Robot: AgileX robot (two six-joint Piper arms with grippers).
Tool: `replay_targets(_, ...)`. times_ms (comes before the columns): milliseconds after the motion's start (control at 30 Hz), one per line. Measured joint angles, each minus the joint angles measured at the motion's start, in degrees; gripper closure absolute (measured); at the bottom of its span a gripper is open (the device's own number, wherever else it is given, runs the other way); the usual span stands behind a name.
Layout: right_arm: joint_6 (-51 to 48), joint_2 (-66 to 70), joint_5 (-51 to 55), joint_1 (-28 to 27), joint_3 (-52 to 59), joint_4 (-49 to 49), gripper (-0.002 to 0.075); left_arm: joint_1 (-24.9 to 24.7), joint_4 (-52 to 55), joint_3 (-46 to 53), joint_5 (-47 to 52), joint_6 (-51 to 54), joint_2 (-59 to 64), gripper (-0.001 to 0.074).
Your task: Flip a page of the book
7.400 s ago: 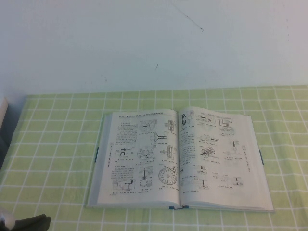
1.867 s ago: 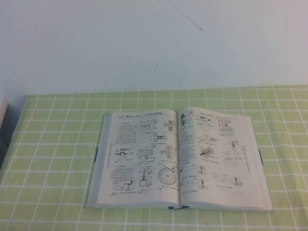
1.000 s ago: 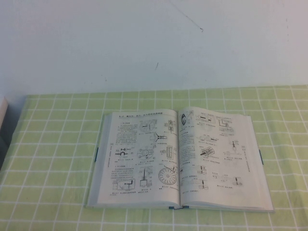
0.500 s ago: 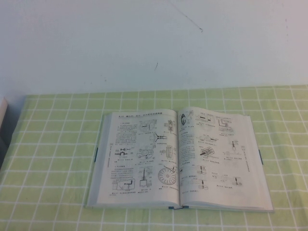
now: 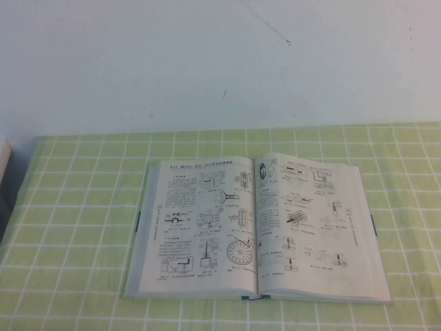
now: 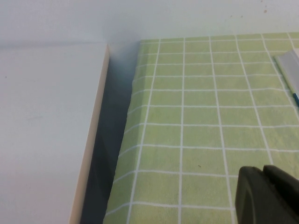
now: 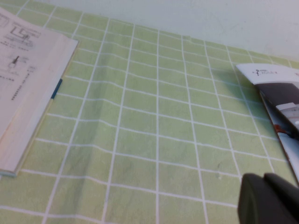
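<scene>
1. The large thick technical book (image 5: 256, 231) with a grey-white cover and teal-blue edge marks lies open and flat on the green tablecloth with a white grid (image 5: 76, 207), a little to the robot's right of the table's middle
2. Both open leaves are white and carry dense text with small black-and-white machine diagrams; the thin white page (image 5: 313, 231) on the right side lies flat, touching the stack beneath it, with nothing on it
3. In the high view neither arm appears over the table
4. The left gripper (image 6: 266, 196) shows only as a dark rounded tip in the left wrist view, above bare cloth near the table's left edge, well apart from the book, whose corner (image 6: 289, 70) is just visible; its two dark parts appear pressed together, holding nothing
5. Beside that edge stands a pale flat panel with a cream rim (image 6: 46, 130), with a dark gap between it and the cloth
6. The right gripper (image 7: 271, 198) hangs over cloth to the right of the book's outer edge (image 7: 28, 93), apart from it; its dark tips also look closed on nothing
7. Near it lies a glossy printed leaflet, white and dark (image 7: 280, 102)
</scene>
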Motion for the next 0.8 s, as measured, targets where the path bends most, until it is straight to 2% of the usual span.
replay_targets(800,0.0,0.0,0.0,0.0,0.0,0.0,0.0729,1.09,0.22,0.0,0.0,-0.12,0.0,0.0738)
